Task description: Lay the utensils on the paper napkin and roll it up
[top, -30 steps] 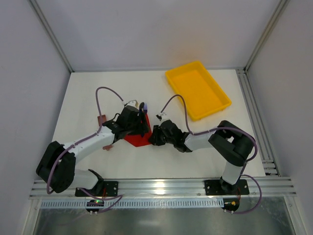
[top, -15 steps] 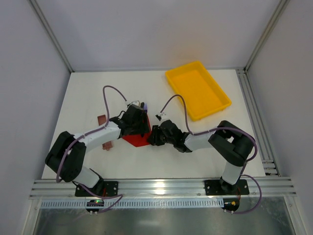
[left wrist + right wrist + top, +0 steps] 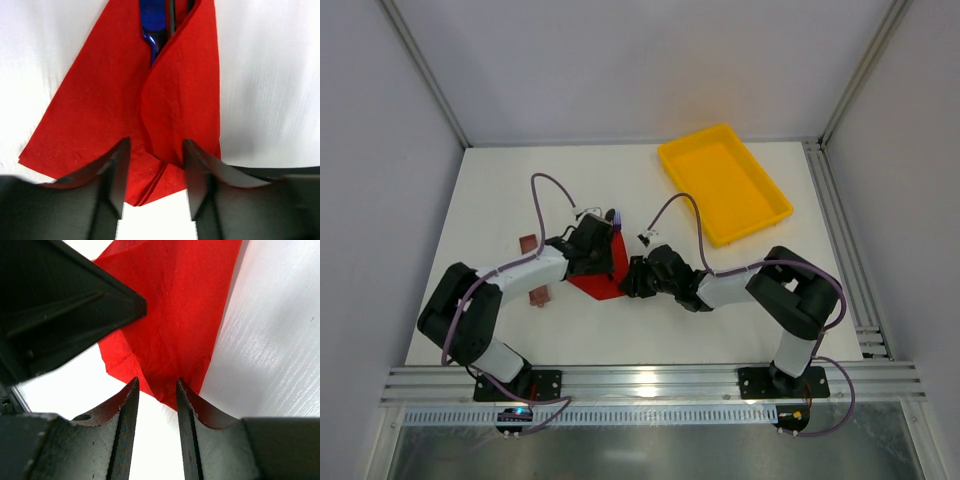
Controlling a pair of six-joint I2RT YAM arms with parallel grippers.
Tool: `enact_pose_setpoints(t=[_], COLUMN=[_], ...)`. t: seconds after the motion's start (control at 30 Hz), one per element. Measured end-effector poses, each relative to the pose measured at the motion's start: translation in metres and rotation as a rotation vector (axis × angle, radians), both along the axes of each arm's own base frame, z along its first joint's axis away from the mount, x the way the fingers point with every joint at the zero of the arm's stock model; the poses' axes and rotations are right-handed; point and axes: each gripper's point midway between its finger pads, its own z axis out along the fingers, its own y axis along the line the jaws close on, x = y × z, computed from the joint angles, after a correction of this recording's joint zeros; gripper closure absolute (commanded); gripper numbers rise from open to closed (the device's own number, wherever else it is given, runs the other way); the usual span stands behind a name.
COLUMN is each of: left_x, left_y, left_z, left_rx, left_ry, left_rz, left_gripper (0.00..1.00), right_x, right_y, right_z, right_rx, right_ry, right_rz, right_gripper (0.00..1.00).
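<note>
Near edge of the worktop (image 3: 500,190): both arm bases are bolted here, and both arms reach inward to meet at the middle.

Right gripper (image 3: 156,407): you see its jaws a narrow gap apart. They are released, not clamped. A near corner of the paper napkin (image 3: 175,325) dips in between the tips, with bare worktop showing through the rest of the gap. You cannot tell whether either pad touches the paper.

Paper napkin: it lies flat on the worktop at mid-width, somewhat nearer the near edge than the far one, between the two grippers. One flap is folded over the middle.

Left gripper (image 3: 156,175): the jaws are released and stand well apart. The napkin's folded near corner lies in the gap, and the flap's lower edge runs just beside the right finger (image 3: 196,172). In the right wrist view this gripper is the dark mass hanging over the napkin's left part.

Utensils: the blue-purple utensil (image 3: 152,25) and the black utensil (image 3: 171,15) lie side by side on the napkin. The flap partly covers both, and their far ends stick out past the napkin's far side.

Left of the napkin: one long brownish-red block (image 3: 540,297) lies under the left forearm, and shows on both sides of it.

Far right corner: a yellow tray (image 3: 752,226) sits well apart from the napkin.
</note>
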Motion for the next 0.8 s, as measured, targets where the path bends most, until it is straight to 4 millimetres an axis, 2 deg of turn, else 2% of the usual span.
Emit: enact_pose_setpoints(t=[0.2, 0.3, 0.4, 0.7, 0.8], left_x=[0.004, 0.005, 0.007, 0.011, 0.012], left_y=[0.007, 0.010, 0.014, 0.017, 0.018], left_z=[-0.002, -0.003, -0.003, -0.003, -0.005], left_rx=[0.018, 0.022, 0.022, 0.026, 0.037], left_ry=[0.000, 0.000, 0.002, -0.005, -0.007], left_rz=[0.004, 0.006, 0.006, 0.005, 0.001], left_gripper=[0.83, 0.92, 0.97, 1.00, 1.00], right_x=[0.000, -0.001, 0.000, -0.002, -0.003], right_y=[0.000, 0.000, 0.000, -0.001, -0.005], right_z=[0.000, 0.000, 0.000, 0.002, 0.006], right_rx=[0.000, 0.002, 0.004, -0.001, -0.014], right_ry=[0.001, 0.000, -0.001, 0.002, 0.004], right_rz=[0.001, 0.001, 0.002, 0.004, 0.003], right_gripper=[0.62, 0.62, 0.62, 0.62, 0.66])
